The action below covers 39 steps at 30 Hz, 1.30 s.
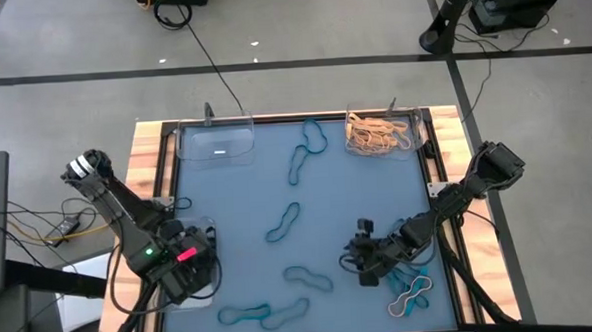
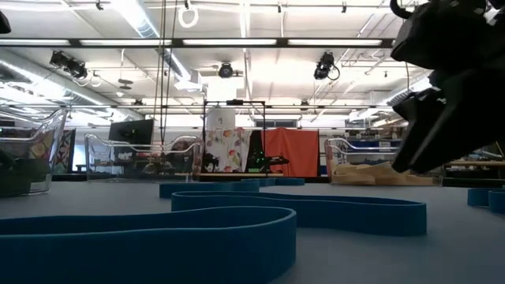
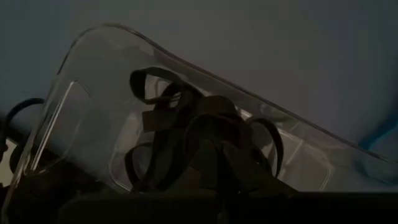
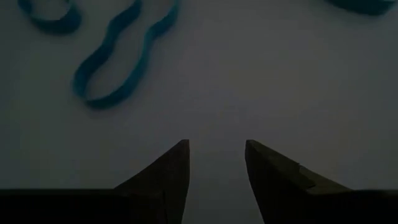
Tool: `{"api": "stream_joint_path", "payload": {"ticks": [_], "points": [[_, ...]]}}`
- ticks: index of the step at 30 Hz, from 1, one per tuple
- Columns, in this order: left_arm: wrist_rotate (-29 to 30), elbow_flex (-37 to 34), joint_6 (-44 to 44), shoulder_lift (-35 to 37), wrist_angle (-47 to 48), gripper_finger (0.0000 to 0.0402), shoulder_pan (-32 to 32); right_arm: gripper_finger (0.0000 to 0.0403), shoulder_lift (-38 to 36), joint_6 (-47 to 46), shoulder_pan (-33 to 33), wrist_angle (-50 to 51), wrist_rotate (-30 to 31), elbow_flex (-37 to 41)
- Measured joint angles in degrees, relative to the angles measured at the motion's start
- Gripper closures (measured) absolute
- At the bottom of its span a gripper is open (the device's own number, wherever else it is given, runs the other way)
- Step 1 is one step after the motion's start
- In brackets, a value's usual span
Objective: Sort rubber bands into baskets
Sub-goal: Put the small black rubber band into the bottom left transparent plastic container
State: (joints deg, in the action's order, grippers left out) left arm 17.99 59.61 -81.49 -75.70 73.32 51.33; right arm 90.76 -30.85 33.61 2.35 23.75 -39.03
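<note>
The rubber bands are thin, light, soft loops that stand on edge on the blue mat (image 1: 377, 197); they have no stiffness and are likely to deform and stretch under any pinch. Teal bands lie scattered over the mat: one at far centre (image 1: 310, 145), one mid-table (image 1: 282, 223), one nearer (image 1: 309, 278), and two along the near edge (image 1: 244, 312). A pale band (image 1: 410, 298) lies at the near right corner, beside more teal bands (image 1: 413, 276).

Three clear baskets stand on the table. The far-left basket (image 1: 215, 144) appears empty of bands. The far-right basket (image 1: 381, 132) holds a heap of tan bands (image 1: 377, 133). The near-left basket (image 3: 93, 68) holds black bands (image 3: 168, 124).

The left gripper (image 1: 185, 261) rests over the near-left basket with its pincer together and nothing visibly held. The right gripper (image 4: 216, 163) hangs low over the mat at near right, fingers (image 4: 168, 174) apart and empty, with a teal band (image 4: 118, 59) lying ahead of it.

Recommended hold: pinch a single strand where the loop bows away from the mat or from its neighbours, fingertips straddling the strand. A flat strand is likely to slip out from under the tips. Where bands lie touching, a grip risks lifting two at once
</note>
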Motion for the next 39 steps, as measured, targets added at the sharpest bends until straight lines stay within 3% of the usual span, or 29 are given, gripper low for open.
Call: {"api": "stream_joint_path", "payload": {"ticks": [6,17,20,23,26,30,35,39], "points": [[0.82,0.0,-1.09,0.0,0.15,0.0387,0.02,0.0236,0.0,-4.72,0.0,0.53,-0.54,0.0],[0.83,0.0,-2.49,-0.02,2.42,0.0253,0.07,0.0236,-0.42,-14.91,0.15,11.43,-3.61,0.0],[0.23,0.0,-4.64,-0.04,4.47,0.0236,0.07,0.0237,-1.17,-16.86,0.49,13.43,-6.52,0.0],[0.83,0.0,-12.56,-0.04,9.36,0.0233,0.07,0.024,-2.73,-18.01,1.4,14.46,-7.95,0.0],[5.5,0.0,-18.44,-0.04,12.14,0.0233,0.07,0.0245,-5.24,-19.44,2.43,15.14,-8.05,0.0],[17.53,0.0,-17.29,-0.07,9.09,0.0232,0.15,0.0253,-9.67,-22.06,4.07,15.56,-9.15,0.0],[30.89,0.0,-5.46,-0.07,-4.04,0.0232,-0.1,0.0262,-14.45,-23.44,7.52,16.26,-16.32,0.0],[39.17,0.0,6.0,-0.94,-17.02,0.0232,-1.4,0.0266,-16.82,-24.34,10.21,21.17,-26.22,0.0]]}}
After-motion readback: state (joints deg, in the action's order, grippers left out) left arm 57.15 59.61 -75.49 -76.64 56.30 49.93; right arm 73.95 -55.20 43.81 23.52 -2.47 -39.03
